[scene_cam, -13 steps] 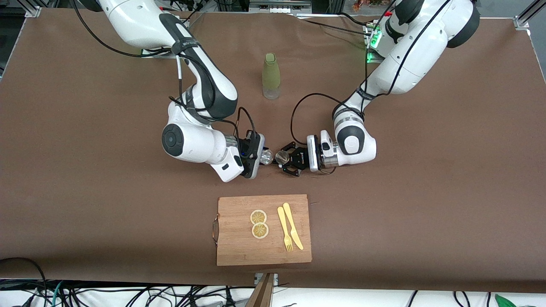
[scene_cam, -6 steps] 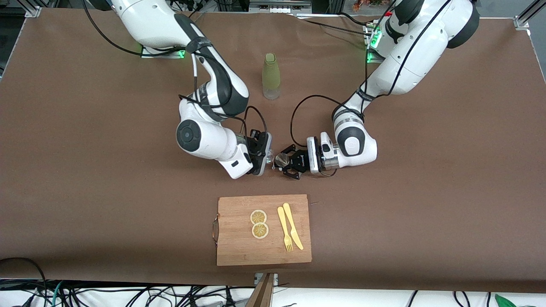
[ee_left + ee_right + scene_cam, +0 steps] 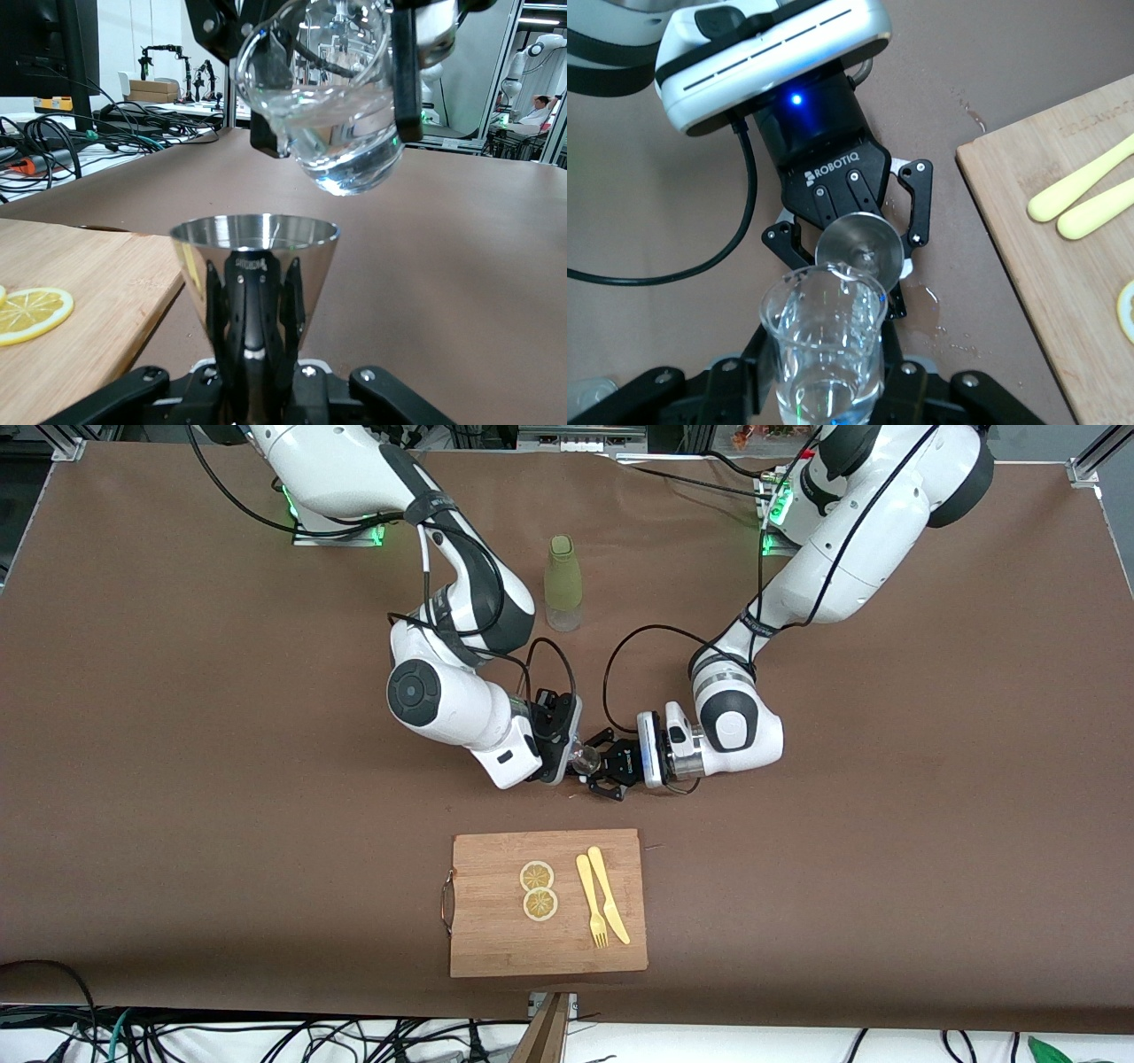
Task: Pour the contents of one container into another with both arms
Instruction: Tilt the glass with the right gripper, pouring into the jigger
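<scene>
My left gripper (image 3: 599,764) is shut on a small cone-shaped metal cup (image 3: 254,252), held upright just over the table's middle. My right gripper (image 3: 569,755) is shut on a clear glass beaker (image 3: 824,345) with water in it. In the left wrist view the glass beaker (image 3: 328,97) hangs tilted just above the cup's open mouth, spout side down, with the right gripper's fingers (image 3: 404,80) on its sides. In the right wrist view the beaker's spout lies over the rim of the metal cup (image 3: 864,252). In the front view the two grippers almost meet, with the glass (image 3: 583,759) between them.
A green bottle (image 3: 563,584) stands farther from the front camera, between the two arms. A wooden cutting board (image 3: 496,948), nearer to the camera, carries two lemon slices (image 3: 537,875), a yellow fork and a knife (image 3: 611,886). Water drops (image 3: 926,297) lie on the brown cloth beside the cup.
My right arm has carried the beaker toward the left gripper, closing the gap until the beaker sits over the metal cup. The left arm has shifted slightly.
</scene>
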